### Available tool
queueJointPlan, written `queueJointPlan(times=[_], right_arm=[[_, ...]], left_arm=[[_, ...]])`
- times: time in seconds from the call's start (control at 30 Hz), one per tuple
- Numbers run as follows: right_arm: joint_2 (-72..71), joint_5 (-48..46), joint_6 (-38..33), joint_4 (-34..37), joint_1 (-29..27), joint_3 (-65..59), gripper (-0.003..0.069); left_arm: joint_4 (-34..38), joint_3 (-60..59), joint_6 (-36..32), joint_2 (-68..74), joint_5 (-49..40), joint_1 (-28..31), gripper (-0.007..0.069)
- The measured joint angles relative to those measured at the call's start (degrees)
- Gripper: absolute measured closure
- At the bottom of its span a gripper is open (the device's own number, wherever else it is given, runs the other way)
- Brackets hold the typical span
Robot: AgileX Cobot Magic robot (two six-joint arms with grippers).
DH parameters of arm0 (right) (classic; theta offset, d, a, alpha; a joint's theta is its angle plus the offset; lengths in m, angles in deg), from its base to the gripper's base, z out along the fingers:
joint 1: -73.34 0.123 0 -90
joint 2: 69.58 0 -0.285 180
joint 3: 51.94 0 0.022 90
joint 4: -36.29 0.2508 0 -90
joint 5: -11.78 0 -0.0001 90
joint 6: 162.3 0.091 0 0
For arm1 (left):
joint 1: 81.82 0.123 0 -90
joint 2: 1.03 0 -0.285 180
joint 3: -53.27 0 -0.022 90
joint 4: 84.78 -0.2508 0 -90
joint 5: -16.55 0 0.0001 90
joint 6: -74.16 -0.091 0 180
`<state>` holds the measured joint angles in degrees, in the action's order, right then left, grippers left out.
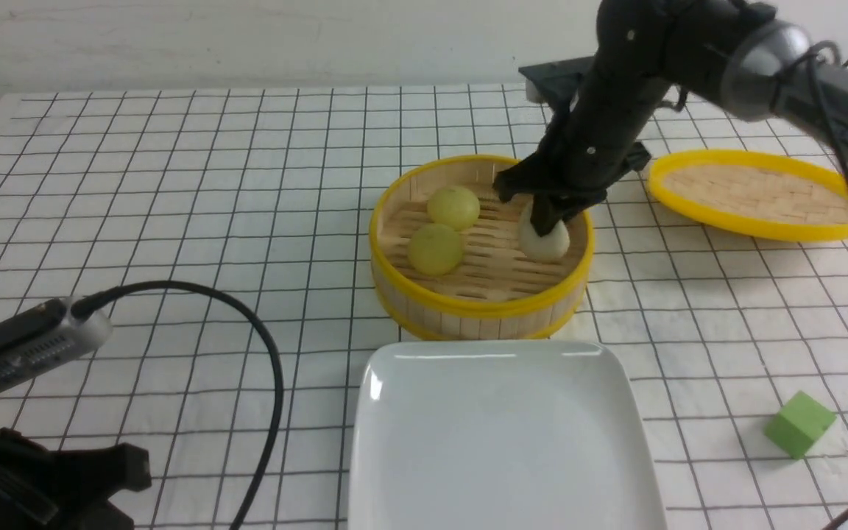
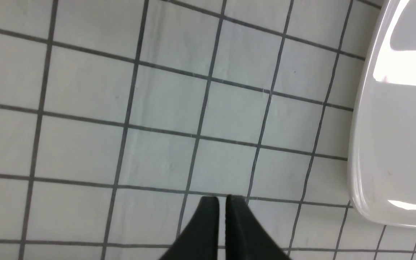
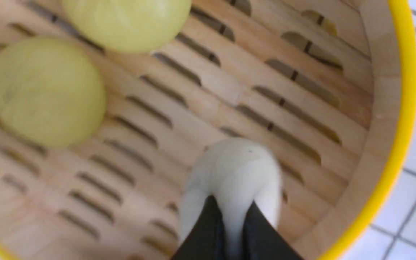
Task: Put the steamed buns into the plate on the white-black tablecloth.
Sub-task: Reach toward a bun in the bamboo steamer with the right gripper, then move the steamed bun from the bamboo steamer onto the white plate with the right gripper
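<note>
Two pale yellow steamed buns (image 1: 453, 206) (image 1: 436, 249) and a beige-white steamed bun (image 1: 548, 243) sit inside the round bamboo steamer basket (image 1: 483, 305). My right gripper (image 1: 544, 221) reaches down into the basket and is shut on the white bun (image 3: 237, 169), which bulges around the black fingertips (image 3: 208, 224). The yellow buns (image 3: 45, 90) (image 3: 128, 21) lie apart from it. The white plate (image 1: 501, 434) rests on the white-black tablecloth (image 1: 174, 184), in front of the basket, with nothing on it. My left gripper (image 2: 222, 199) hovers shut over the cloth beside the plate's edge (image 2: 399, 144).
The flat yellow-rimmed bamboo lid (image 1: 759, 193) lies to the right of the basket. A green cube (image 1: 799, 423) sits at the front right of the cloth. A black cable (image 1: 262, 346) loops from my left arm at the front left.
</note>
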<state>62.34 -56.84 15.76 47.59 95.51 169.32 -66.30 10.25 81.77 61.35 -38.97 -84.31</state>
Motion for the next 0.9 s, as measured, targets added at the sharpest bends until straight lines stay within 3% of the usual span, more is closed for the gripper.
queueJointPlan(times=[0.13,0.3,0.37,0.53,0.63,0.7,0.9], right_arm=[[-10.1,-1.1,-1.6,4.6,0.1,-3.9,0.0636],[-22.4,-1.3,-2.2,9.9,3.0,-20.3,0.0636],[-25.6,2.5,-2.3,11.0,6.0,-32.7,0.0636],[-25.9,14.4,-2.3,11.4,10.1,-46.6,0.0615],[-24.8,23.3,-2.5,11.4,11.4,-52.5,0.0561],[-23.5,27.3,-2.5,11.4,11.4,-54.6,0.0444],[-25.1,24.2,-2.4,7.1,11.4,-52.2,0.0209]], left_arm=[[-0.1,0.0,0.0,0.0,0.0,0.0,0.0557],[-0.3,0.0,0.0,0.0,0.0,0.0,0.0552],[-0.3,0.0,0.0,0.0,0.1,0.0,0.0551],[-1.1,0.0,0.0,0.0,0.0,0.0,0.0545],[-1.3,0.0,0.0,0.0,0.0,0.0,0.0538],[-1.3,0.0,0.0,0.0,0.1,0.0,0.0535],[-1.3,0.0,0.0,0.0,0.8,0.0,0.0533]])
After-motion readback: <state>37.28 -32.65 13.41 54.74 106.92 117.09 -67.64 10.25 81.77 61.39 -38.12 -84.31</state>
